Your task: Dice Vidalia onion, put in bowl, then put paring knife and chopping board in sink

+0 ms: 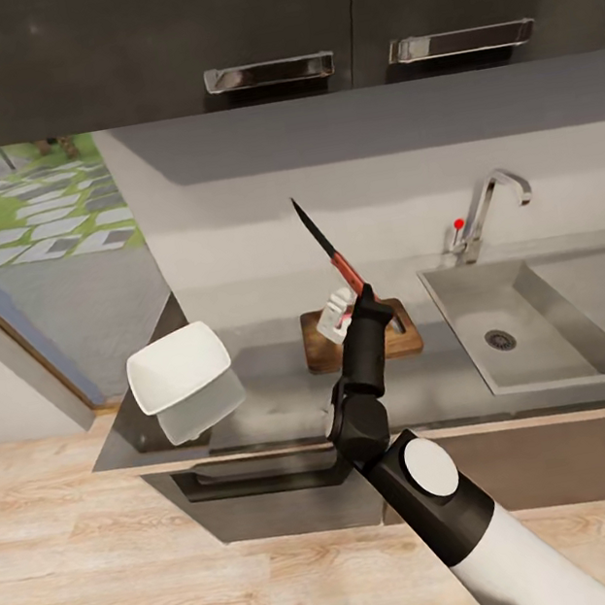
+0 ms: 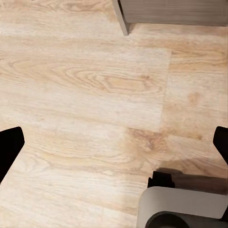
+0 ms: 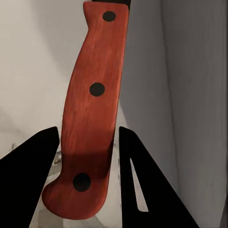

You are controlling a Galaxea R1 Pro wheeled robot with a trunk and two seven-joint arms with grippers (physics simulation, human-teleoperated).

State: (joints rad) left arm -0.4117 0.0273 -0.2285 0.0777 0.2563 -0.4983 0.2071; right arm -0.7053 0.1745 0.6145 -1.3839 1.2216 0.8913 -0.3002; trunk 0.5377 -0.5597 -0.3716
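head overlooks countertop [image 1: 279, 395]; right wrist close

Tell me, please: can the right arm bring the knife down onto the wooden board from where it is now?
Probably yes. The right tool holds the knife raised, blade pointing up, right above the board in the head view. Only a small whitish thing lies on the board; nothing else blocks the way down.

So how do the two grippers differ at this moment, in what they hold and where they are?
The right gripper is shut on the paring knife, raised above the chopping board with the blade pointing up; the left gripper is open and empty. The right is over the countertop, the left over wooden floor. Both have black fingers.
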